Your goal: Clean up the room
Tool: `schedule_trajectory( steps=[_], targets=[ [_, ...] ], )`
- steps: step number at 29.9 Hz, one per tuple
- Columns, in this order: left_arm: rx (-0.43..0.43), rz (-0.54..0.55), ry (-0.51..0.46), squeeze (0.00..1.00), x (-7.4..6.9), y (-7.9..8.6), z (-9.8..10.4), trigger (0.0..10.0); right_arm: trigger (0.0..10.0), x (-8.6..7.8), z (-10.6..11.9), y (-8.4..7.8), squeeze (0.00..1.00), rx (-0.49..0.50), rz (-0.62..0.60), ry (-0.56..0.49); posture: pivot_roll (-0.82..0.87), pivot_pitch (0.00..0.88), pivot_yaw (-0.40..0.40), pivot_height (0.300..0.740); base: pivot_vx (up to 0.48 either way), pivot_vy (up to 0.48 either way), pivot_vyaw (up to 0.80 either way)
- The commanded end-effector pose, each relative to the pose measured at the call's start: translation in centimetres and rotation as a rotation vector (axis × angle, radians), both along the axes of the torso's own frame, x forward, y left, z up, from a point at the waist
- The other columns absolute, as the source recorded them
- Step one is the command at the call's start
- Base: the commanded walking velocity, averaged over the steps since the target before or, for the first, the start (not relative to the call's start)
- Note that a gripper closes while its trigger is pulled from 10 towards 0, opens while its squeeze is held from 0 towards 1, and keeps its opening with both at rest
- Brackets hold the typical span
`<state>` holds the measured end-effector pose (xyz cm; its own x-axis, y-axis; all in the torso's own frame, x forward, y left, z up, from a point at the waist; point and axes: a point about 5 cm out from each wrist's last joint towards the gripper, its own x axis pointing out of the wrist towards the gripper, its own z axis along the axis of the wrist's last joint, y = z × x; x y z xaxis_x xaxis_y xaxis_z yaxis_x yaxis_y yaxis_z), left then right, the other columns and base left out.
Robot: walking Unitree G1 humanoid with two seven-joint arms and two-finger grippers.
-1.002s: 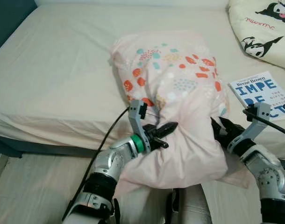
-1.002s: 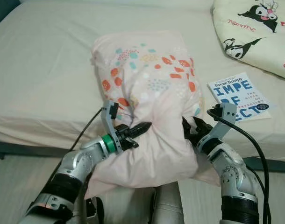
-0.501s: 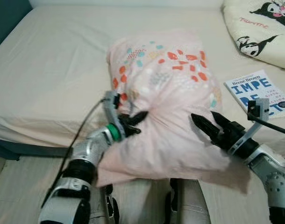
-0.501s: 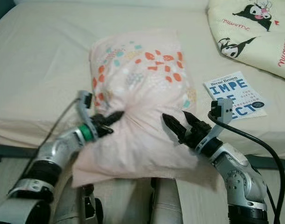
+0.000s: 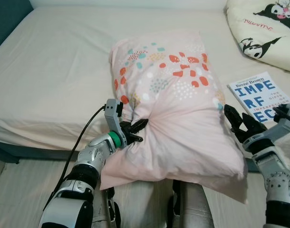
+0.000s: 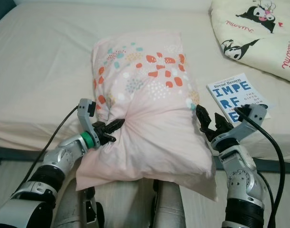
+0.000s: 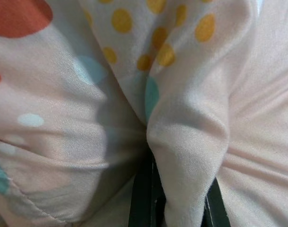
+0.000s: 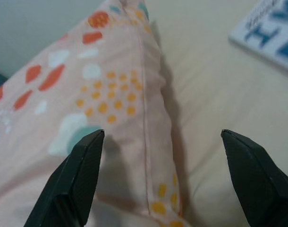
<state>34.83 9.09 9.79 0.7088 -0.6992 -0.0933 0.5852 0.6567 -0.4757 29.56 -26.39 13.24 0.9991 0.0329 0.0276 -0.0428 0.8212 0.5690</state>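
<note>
The pillow (image 5: pixel 171 118) lies on the bed (image 5: pixel 54 71), its near end hanging over the edge, with the left hand (image 5: pixel 135 132) pinched shut on a bunched fold of its side and the right hand (image 5: pixel 240 124) spread wide just beside its other edge, gripping nothing. To shift it well, I judge the right hand should close on the seam before any lift, so the load is shared and the case does not tear. It should also keep off the book (image 5: pixel 261 96) nearby.
</note>
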Motion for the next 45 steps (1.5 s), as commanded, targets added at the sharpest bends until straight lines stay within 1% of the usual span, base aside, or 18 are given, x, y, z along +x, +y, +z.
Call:
schedule_trajectory(
  steps=[1, 4, 5, 7, 9, 11, 12, 14, 23, 25, 32, 36, 37, 38, 42, 43, 44, 45],
  targets=[
    [0.038, 0.028, 0.074, 0.00, -0.6, 0.5, -1.7, 0.0, 10.0, -0.2, -1.2, 0.0, 1.00, 0.045, 0.005, 0.034, -0.01, 0.139, 0.041, 0.594, 0.000, 0.000, 0.00],
    [0.038, 0.018, 0.068, 0.00, -0.6, 0.3, -1.7, 0.0, 10.0, 0.0, -2.1, 1.2, 1.00, 0.070, 0.108, 0.058, -0.02, 0.141, 0.048, 0.594, 0.000, 0.000, 0.00],
    [0.030, 0.005, 0.061, 0.00, -0.5, 0.1, -1.6, 0.0, 10.0, -0.1, -2.5, 3.1, 1.00, 0.091, 0.269, 0.053, -0.02, 0.141, 0.048, 0.594, 0.000, 0.000, 0.00],
    [0.030, 0.005, 0.061, 0.00, -0.5, 0.1, -1.6, 0.0, 10.0, -0.1, -2.5, 3.1, 1.00, 0.091, 0.269, 0.053, -0.02, 0.141, 0.048, 0.594, 0.000, 0.000, 0.00],
    [0.021, -0.002, 0.057, 0.00, -0.6, 0.0, -1.5, 0.0, 10.0, -0.3, -3.2, 4.7, 1.00, 0.091, 0.373, 0.070, -0.03, 0.141, 0.049, 0.594, 0.000, 0.000, 0.00],
    [0.021, -0.002, 0.057, 0.00, -0.6, 0.0, -1.5, 0.0, 10.0, -0.3, -3.2, 4.7, 1.00, 0.091, 0.373, 0.070, -0.03, 0.141, 0.049, 0.594, 0.000, 0.000, 0.00],
    [0.009, -0.012, 0.054, 0.00, -0.6, -0.3, -1.6, 0.0, 10.0, -0.4, -4.5, 5.9, 1.00, 0.081, 0.424, 0.128, -0.03, 0.141, 0.047, 0.594, 0.000, 0.000, 0.00],
    [0.002, -0.021, 0.052, 0.00, -0.6, -0.6, -1.6, 0.0, 10.0, -0.5, -5.3, 6.4, 1.00, 0.075, 0.442, 0.169, -0.03, 0.142, 0.046, 0.594, 0.000, 0.000, 0.00],
    [-0.038, -0.041, 0.037, 0.00, -0.8, -1.8, -1.3, 0.0, 10.0, -0.6, -6.0, 8.6, 1.00, 0.087, 0.573, 0.242, -0.02, 0.138, 0.020, 0.594, 0.000, 0.000, 0.00],
    [-0.038, -0.041, 0.037, 0.00, -0.8, -1.8, -1.3, 0.0, 10.0, -0.6, -6.0, 8.6, 1.00, 0.087, 0.573, 0.242, -0.02, 0.138, 0.020, 0.594, 0.000, 0.000, 0.00],
    [-0.091, -0.099, 0.015, 0.00, -1.5, -3.3, -1.0, 0.0, 10.0, 0.2, -5.2, 11.8, 1.00, 0.027, 0.696, 0.224, -0.02, 0.137, 0.023, 0.594, 0.000, 0.000, 0.00],
    [-0.096, -0.116, 0.010, 0.00, -1.7, -3.7, -0.9, 0.0, 10.0, 0.5, -5.5, 12.1, 1.00, -0.010, 0.693, 0.242, -0.02, 0.137, 0.026, 0.594, 0.000, 0.000, 0.00],
    [-0.100, -0.127, 0.005, 0.00, -1.8, -3.9, -0.9, 0.0, 10.0, 0.7, -5.6, 12.1, 0.97, -0.048, 0.670, 0.258, -0.02, 0.136, 0.029, 0.594, 0.000, 0.000, 0.00],
    [-0.104, -0.142, -0.001, 0.00, -2.0, -4.2, -0.8, 0.0, 10.0, 1.0, -5.7, 12.2, 0.00, -0.086, 0.653, 0.264, -0.02, 0.135, 0.035, 0.594, 0.000, 0.000, 0.00],
    [-0.108, -0.160, -0.011, 0.00, -2.2, -4.6, -0.6, 0.0, 10.0, 1.3, -5.8, 12.2, 0.00, -0.121, 0.637, 0.270, -0.02, 0.133, 0.039, 0.594, 0.000, 0.000, 0.00],
    [-0.107, -0.171, -0.018, 0.00, -2.3, -4.8, -0.5, 0.0, 4.6, 1.3, -5.8, 12.2, 0.00, -0.136, 0.627, 0.268, -0.02, 0.133, 0.039, 0.594, 0.000, 0.000, 0.00],
    [-0.108, -0.178, -0.024, 0.00, -2.4, -5.0, -0.4, 0.0, 0.0, 1.3, -5.9, 12.2, 0.00, -0.137, 0.619, 0.267, -0.02, 0.128, 0.042, 0.594, 0.000, 0.000, 0.00],
    [-0.108, -0.178, -0.024, 0.00, -2.4, -5.0, -0.4, 0.0, 0.0, 1.3, -5.9, 12.2, 0.00, -0.137, 0.619, 0.267, -0.02, 0.128, 0.042, 0.594, 0.000, 0.000, 0.00]
  ],
)
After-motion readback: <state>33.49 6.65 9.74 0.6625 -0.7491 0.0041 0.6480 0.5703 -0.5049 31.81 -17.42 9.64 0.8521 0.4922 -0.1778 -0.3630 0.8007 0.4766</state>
